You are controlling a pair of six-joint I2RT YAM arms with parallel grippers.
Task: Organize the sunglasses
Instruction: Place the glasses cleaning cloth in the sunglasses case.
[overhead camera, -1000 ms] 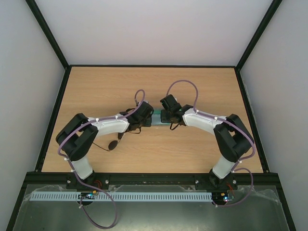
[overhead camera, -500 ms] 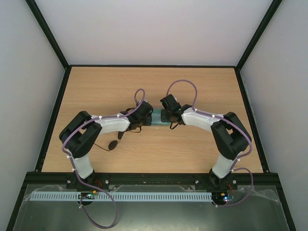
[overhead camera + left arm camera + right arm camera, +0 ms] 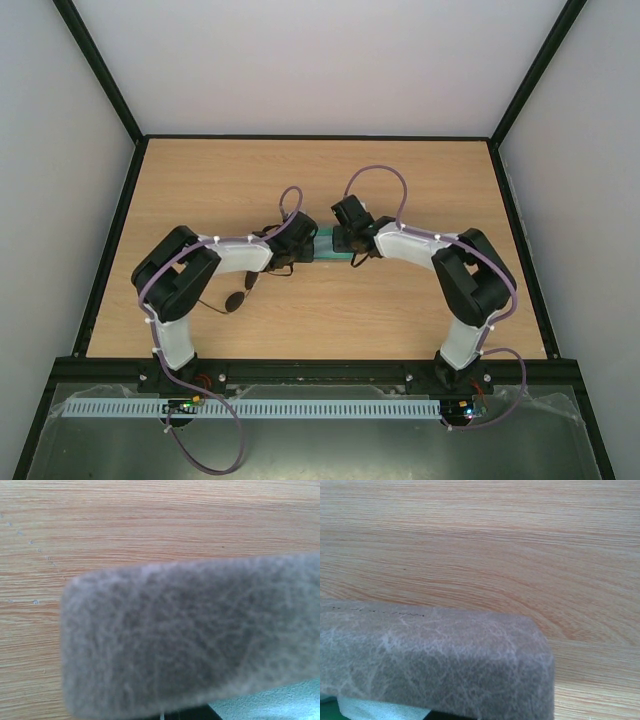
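Centre of frame: left gripper [image 3: 303, 245] and right gripper [image 3: 343, 243], both closed, meet at opposite ends of the case [image 3: 190, 635] (a grasp cannot be confirmed). Sunglasses [image 3: 237, 299] lie lower left, apart. Keep the case level and steadied evenly.

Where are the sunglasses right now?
In the top view the sunglasses lie on the table, left of centre. They are just on the near side of the left arm, towards its base.
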